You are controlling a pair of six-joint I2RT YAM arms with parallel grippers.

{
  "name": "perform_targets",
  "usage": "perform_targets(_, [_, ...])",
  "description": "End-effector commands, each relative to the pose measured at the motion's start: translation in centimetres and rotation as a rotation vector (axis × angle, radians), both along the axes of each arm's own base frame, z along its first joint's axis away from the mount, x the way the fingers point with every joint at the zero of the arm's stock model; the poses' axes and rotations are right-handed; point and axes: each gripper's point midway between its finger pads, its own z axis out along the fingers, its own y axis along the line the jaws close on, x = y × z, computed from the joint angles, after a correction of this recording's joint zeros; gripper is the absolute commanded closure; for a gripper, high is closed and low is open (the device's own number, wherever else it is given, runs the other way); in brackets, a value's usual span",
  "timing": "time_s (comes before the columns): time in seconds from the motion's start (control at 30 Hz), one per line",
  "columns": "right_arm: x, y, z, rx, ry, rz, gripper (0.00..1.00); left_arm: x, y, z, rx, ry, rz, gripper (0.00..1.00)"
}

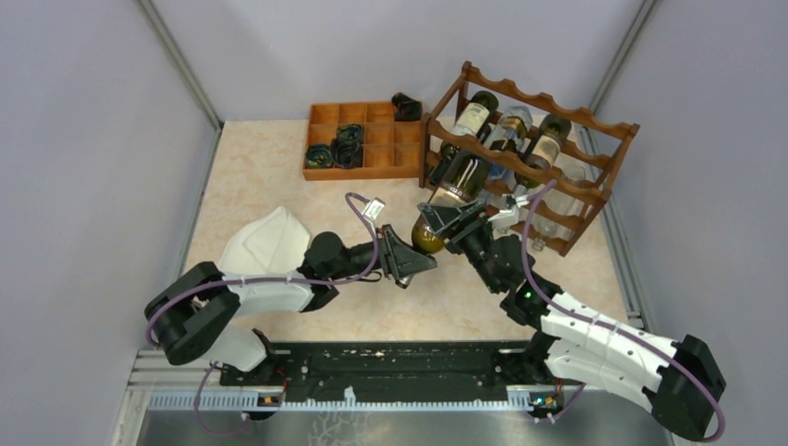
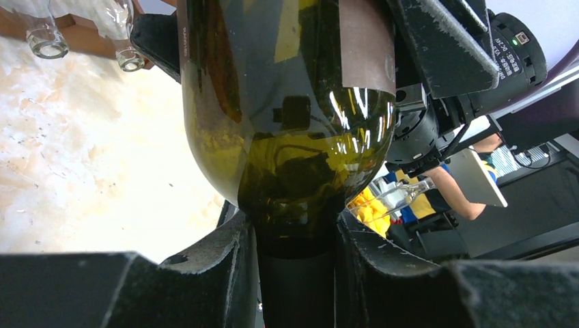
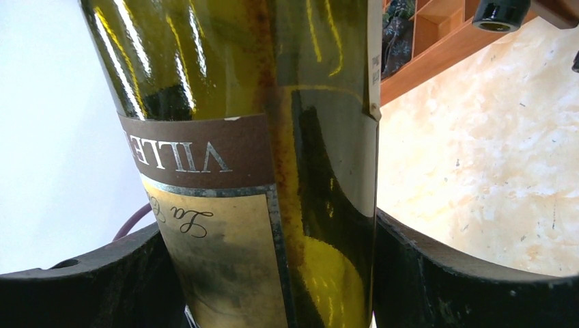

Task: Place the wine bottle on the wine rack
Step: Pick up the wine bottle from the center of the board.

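Observation:
The wine bottle (image 1: 457, 182) is dark green glass with a brown and cream label. It lies slanted in the air, its base toward the wine rack (image 1: 609, 153) and its neck toward the near left. My left gripper (image 1: 415, 253) is shut on the dark neck just below the shoulder. In the left wrist view the wine bottle (image 2: 287, 102) narrows between my left gripper's (image 2: 295, 273) fingers (image 2: 218, 273). My right gripper (image 1: 455, 219) is shut across the labelled body. The right wrist view shows the wine bottle (image 3: 259, 102) filling my right gripper (image 3: 273, 273).
The rack's upper tier holds a dark bottle (image 1: 476, 113), a clear bottle (image 1: 511, 125) and another dark bottle (image 1: 548, 137). A flat orange-brown compartment tray (image 1: 364, 172) with black items stands left of the rack. Grey walls close in both sides.

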Motion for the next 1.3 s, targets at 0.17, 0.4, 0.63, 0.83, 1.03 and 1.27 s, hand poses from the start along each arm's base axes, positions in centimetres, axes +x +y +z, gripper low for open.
perform_targets(0.17, [-0.8,-2.5,8.1,0.141,-0.187,-0.059,0.02,-0.7,1.6,2.9,-0.128,-0.086,0.022,1.00])
perform_targets(0.4, [-0.8,-3.4,7.1,0.015,-0.148,-0.090,0.02,0.1,3.0,3.8,-0.150,-0.084,0.076,1.00])
perform_targets(0.63, [-2.6,-5.8,7.6,-0.221,-0.219,-0.099,0.02,1.3,4.7,2.1,-0.077,-0.041,0.105,1.00])
perform_targets(0.83, [-4.9,-10.0,11.2,-0.342,-0.386,-0.174,0.02,0.8,4.6,0.2,0.058,-0.057,0.062,1.00])
perform_targets(1.03, [-4.8,-13.9,14.8,-0.494,-0.400,-0.319,0.02,-1.3,4.2,0.6,0.106,-0.099,-0.061,1.00])
perform_targets(1.27, [-4.1,-17.2,19.5,-0.555,-0.374,-0.497,0.02,-3.4,2.9,1.2,0.132,-0.128,-0.156,1.00])
